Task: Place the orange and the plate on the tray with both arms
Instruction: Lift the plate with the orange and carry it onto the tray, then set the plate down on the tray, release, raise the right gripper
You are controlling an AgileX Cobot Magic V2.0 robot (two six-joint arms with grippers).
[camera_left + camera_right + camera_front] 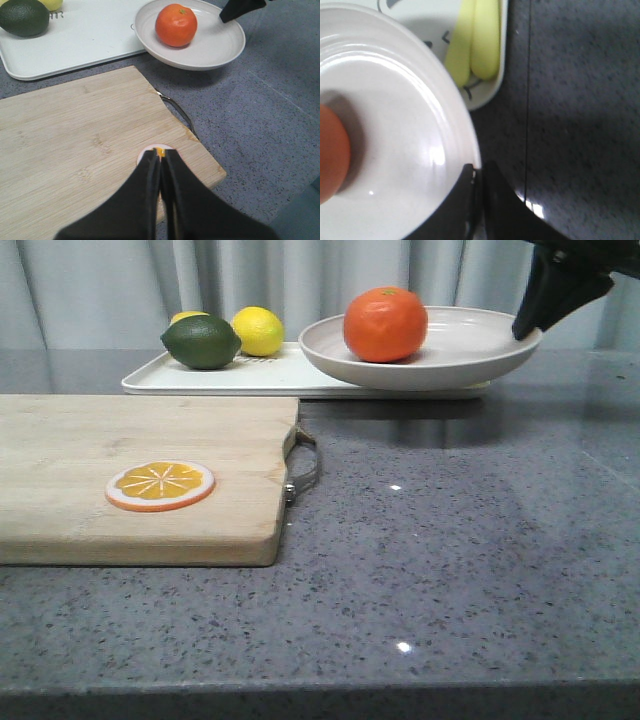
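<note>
My right gripper (476,172) is pinched tight on the plate's (470,360) right rim, the orange (386,324) sitting in it. The plate hangs partly over the tray's (200,379) right end, so I judge it needs to go left. My left gripper (161,159), fingers together and empty, hovers over the cutting board (120,490), nearer me.

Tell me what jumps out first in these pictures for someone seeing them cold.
The bright round orange sits in a wide off-white plate that the right hand grips by its rim, over the end of the flat white rectangular tray. On the tray's far end lie a dark green avocado and a yellow lemon. Nearer, a flat orange slice rests on the wooden cutting board.
</note>
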